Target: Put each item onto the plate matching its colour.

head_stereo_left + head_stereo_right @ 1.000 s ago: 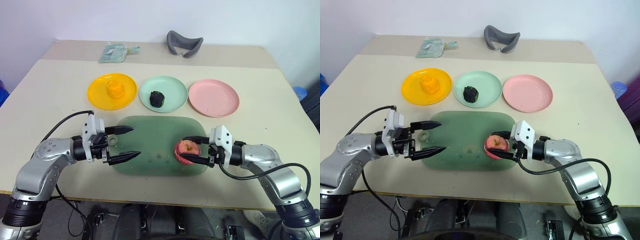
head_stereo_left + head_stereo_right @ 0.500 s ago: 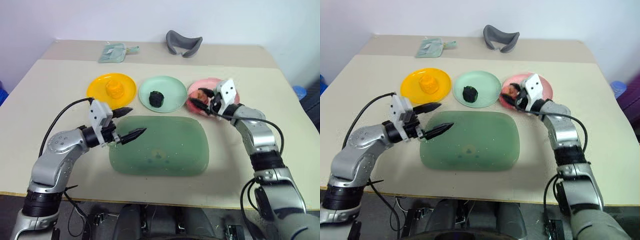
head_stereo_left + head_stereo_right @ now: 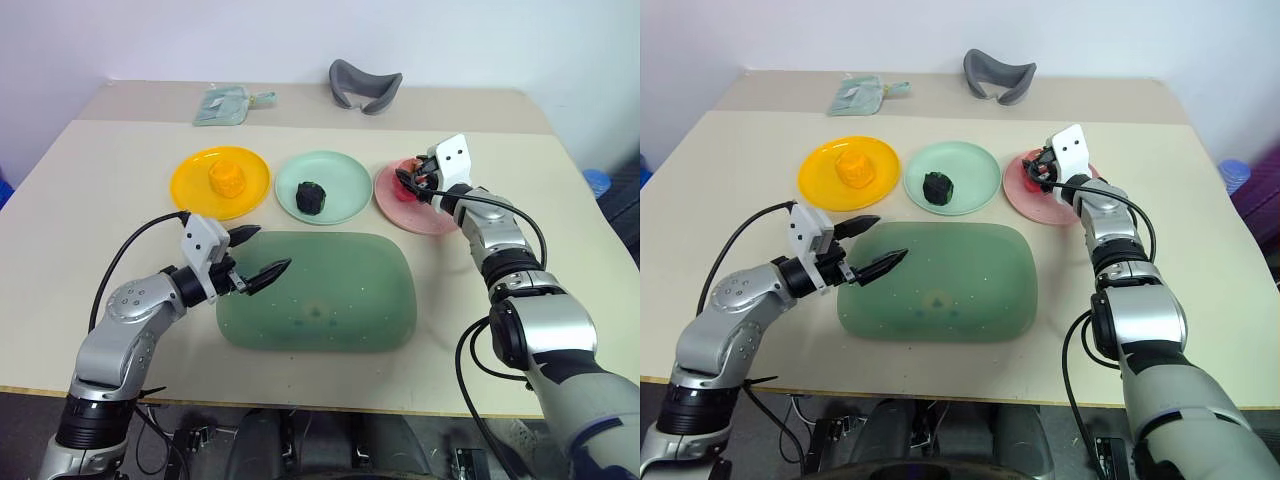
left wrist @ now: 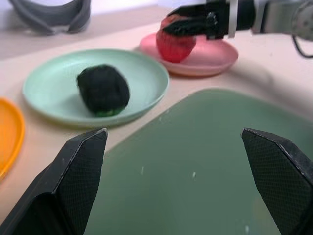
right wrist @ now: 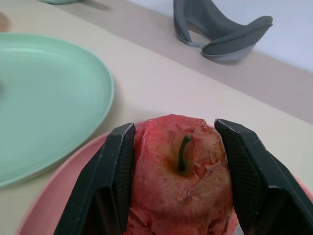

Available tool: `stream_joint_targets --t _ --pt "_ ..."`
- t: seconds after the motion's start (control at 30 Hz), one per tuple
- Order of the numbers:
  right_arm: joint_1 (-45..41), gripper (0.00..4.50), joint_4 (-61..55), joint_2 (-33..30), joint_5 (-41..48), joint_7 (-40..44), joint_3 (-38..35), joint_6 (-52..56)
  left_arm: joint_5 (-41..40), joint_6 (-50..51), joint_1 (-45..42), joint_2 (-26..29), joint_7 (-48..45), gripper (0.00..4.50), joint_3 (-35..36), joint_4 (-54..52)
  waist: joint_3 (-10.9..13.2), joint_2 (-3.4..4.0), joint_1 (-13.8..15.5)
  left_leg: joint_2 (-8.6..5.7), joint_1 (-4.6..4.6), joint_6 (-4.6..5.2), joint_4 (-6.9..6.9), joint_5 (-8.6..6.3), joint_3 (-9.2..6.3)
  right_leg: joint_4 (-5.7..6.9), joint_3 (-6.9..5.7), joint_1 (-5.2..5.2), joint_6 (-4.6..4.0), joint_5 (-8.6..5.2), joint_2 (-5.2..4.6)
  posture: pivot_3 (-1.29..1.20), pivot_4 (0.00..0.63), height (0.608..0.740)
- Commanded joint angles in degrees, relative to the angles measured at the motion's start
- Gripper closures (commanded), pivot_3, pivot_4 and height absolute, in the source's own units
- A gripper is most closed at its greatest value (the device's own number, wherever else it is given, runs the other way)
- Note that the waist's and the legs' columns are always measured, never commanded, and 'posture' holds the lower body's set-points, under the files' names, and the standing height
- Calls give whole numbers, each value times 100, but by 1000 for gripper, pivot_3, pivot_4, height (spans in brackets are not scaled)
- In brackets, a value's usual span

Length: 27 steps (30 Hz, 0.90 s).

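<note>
My right gripper (image 3: 408, 183) is shut on the pink-red apple (image 5: 180, 191) and holds it low at the left part of the pink plate (image 3: 432, 212); I cannot tell whether the apple touches the plate. The apple (image 4: 175, 45) stands stem up between the black fingers. A blackish lump (image 3: 312, 197) lies on the mint green plate (image 3: 345, 175). On the yellow-orange plate (image 3: 195, 195) rests a yellow-orange lump (image 3: 227, 180). My left gripper (image 3: 262, 252) is open and empty at the left end of the green tray, pointing toward the plates.
The large translucent green tray (image 3: 330, 300) lies in front of the three plates. A grey curved cushion (image 3: 365, 85) and a pale green pouch (image 3: 228, 103) sit at the table's far edge. A blue object (image 3: 597, 182) stands beyond the right edge.
My right gripper carried the apple from the tray's right end forward to the pink plate. My left gripper edged forward and turned to the left, still open.
</note>
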Motion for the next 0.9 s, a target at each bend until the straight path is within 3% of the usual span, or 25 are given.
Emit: stream_joint_targets --t 0.03,0.1,0.3,0.47,0.6,0.73,0.9 --pt "-206 1195 27 -107 -59 -18 -133 -156 -83 -146 51 15 -5 0 151 -305 0 0 -1 0 0 0 0 0 -1 0 0 0 0 0 0 0 150 740" --pt "-215 180 -38 -154 -95 -83 -152 -251 -36 -184 113 -21 62 0 171 -333 0 0 -9 0 0 0 -1 0 -1 1 0 -1 0 0 0 0 150 740" --pt "266 180 -1259 -480 371 686 -471 -171 337 -610 475 -106 444 0 405 -180 2 3 12 0 0 0 -3 0 -5 -1 1 -1 0 0 0 0 150 740" --pt "2252 180 -4539 -805 1352 1284 -883 1024 757 -1584 782 -143 669 0 830 319 -1 1 69 2 0 0 -6 0 -10 -8 -1 4 0 0 -2 0 150 740" --pt "3967 180 -6394 -915 1668 894 -1441 1542 574 -1636 1004 -29 597 0 1218 457 -1 1 61 0 0 0 -6 -1 -9 -7 -1 2 1 0 -6 0 150 740" --pt "5317 180 -7233 -795 1684 633 -1799 1598 387 -1538 1234 149 442 0 1507 504 -2 1 41 0 3 -1 -8 -1 -10 -6 -1 4 0 0 -2 0 150 740" --pt "6056 180 -7571 -559 1672 422 -1867 1552 297 -1255 1224 256 414 0 1517 494 -2 1 23 0 10 -1 -7 -1 -8 -5 0 9 0 0 1 0 150 740"
